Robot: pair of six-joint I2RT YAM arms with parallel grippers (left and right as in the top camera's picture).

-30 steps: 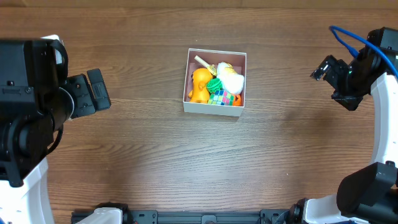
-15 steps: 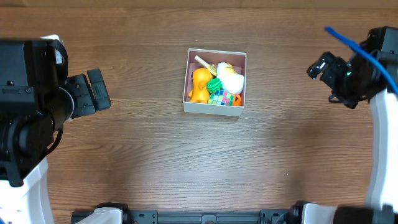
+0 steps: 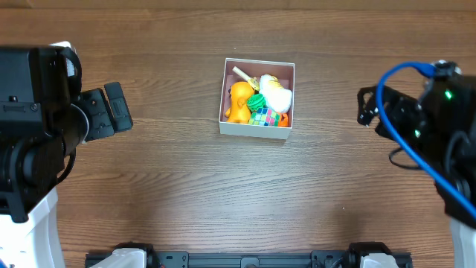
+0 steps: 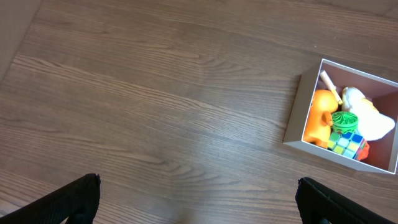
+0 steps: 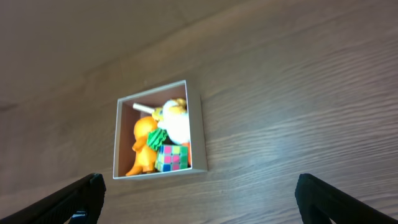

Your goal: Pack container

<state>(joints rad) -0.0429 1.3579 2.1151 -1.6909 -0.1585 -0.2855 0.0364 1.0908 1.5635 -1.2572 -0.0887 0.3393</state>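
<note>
White container [image 3: 255, 130] of toys [image 3: 258, 101], left gripper [image 4: 198, 183] and right gripper [image 5: 199, 182] both splayed, empty

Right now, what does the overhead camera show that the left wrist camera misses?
Only overhead: the right arm, its looping blue cable and the right tool. Only left wrist: the left tool from behind, its two dark fingers spread wide at the bottom corners. Both: the square white cardboard box holding an orange toy figure, a multicoloured cube and a white plush, on the wooden table.
</note>
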